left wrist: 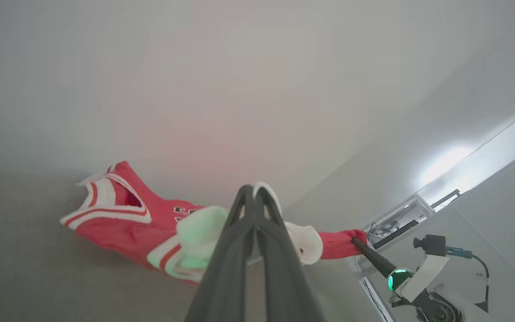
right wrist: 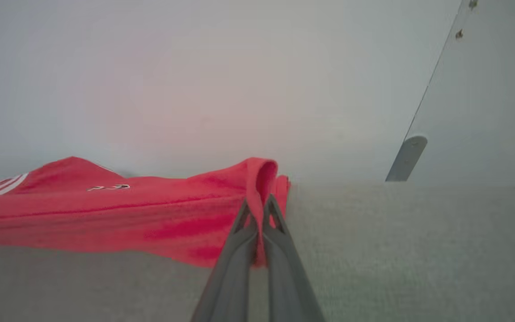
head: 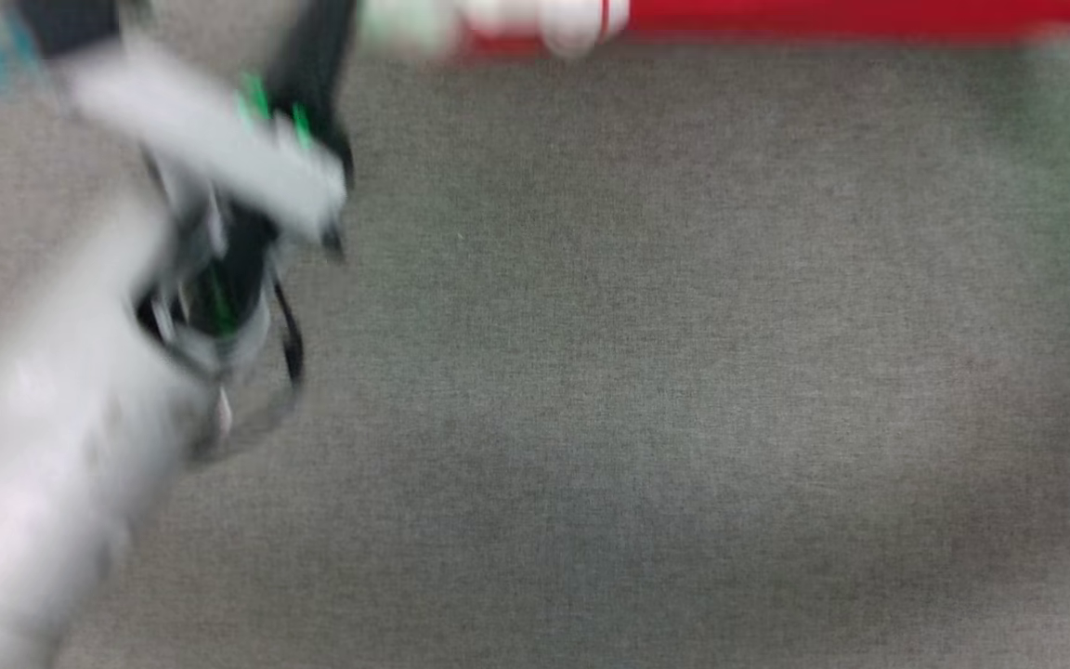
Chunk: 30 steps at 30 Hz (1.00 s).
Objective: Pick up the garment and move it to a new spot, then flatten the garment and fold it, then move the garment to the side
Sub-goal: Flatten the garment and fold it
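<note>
The left end effector (left wrist: 254, 191) is clenched on a white part of the red shirt (left wrist: 119, 223), which trails off to both sides of it over the grey desk (left wrist: 25, 277). The right end effector (right wrist: 257, 205) pinches a folded red edge, and the rest of the red shirt spreads away to its left.

The red soft-fabric shirt with white sleeves and red-and-white striped trim (left wrist: 123, 223) is stretched out sideways and rumpled, with small dark lettering on its chest. A white sleeve bunches at the fingertips of the left gripper (left wrist: 254, 192), the red body trailing to their left. A folded red edge sits pinched in the right gripper (right wrist: 256, 210), and the cloth spreads to the left of those fingers.
</note>
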Available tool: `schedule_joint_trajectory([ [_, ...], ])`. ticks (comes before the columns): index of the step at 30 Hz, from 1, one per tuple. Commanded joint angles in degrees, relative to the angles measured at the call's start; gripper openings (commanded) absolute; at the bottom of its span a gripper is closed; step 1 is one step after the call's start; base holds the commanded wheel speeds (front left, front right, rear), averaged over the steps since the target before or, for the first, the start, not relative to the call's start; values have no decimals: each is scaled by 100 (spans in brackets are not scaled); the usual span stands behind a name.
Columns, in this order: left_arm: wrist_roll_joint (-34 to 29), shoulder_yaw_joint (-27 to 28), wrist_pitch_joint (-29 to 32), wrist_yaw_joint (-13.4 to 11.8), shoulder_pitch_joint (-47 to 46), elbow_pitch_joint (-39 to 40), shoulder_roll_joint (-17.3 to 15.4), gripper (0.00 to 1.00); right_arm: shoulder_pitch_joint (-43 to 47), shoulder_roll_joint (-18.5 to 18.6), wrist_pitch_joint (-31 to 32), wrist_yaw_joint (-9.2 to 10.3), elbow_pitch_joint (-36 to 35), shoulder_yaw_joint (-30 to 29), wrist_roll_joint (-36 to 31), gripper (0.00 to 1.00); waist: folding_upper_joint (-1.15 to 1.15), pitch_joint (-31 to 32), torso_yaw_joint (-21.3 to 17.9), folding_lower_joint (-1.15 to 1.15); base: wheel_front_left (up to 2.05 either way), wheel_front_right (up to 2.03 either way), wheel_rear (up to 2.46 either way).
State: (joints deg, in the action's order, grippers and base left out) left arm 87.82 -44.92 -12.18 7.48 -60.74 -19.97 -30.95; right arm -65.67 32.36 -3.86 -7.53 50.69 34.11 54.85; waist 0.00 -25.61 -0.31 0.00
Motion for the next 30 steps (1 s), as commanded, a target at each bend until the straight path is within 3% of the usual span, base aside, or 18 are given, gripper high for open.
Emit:
schedule_joint_trajectory([
  [1,88,61,-72,-4,150,148,18,0,184,110,26,8,-99,23,69,0,0,81,20,0,0,0,0],
  [12,-148,800,-308,-3,3128,1885,-270,0,2690,1080,144,8,-1883,-209,738,0,0,510,110,0,0,0,0],
  [22,-744,1265,-304,-4,4994,3214,-585,0,5140,1902,249,10,-3681,-1468,607,0,0,880,190,0,0,0,0],
  [26,-971,1448,-305,-4,5659,3638,-736,0,6078,1884,539,11,-4318,-2332,95,0,0,985,151,0,0,0,0],
  [30,-1217,1653,-309,-4,6214,3902,-855,0,7033,1358,1086,11,-5171,-3447,-413,0,0,1034,137,0,0,0,0],
])
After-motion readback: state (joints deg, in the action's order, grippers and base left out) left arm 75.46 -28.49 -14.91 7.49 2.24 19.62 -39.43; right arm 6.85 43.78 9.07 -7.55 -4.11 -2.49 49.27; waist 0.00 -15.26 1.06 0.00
